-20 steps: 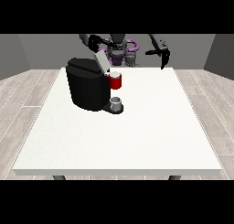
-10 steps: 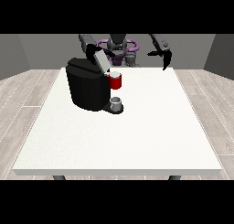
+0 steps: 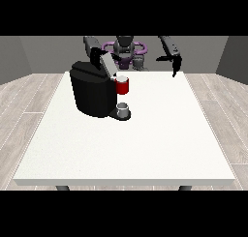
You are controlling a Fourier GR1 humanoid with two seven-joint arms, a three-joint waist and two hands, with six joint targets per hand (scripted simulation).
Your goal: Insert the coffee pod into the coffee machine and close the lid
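you are watching the hand at the view's left coming to the raised lid of the coffee machine, fingers unreadable, while a grey thing is sitting under the spout.

Coffee machine on table, view's left-rear; cup at machine's front.

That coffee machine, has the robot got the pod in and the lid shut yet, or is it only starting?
Not finished. The coffee machine has its lid raised, so closing is left. The hand at the view's left is up by that lid. The hand at the view's right hangs above the table's far edge, holding nothing. A red thing at the machine and a grey thing below it show; I can't tell whether that's the pod.
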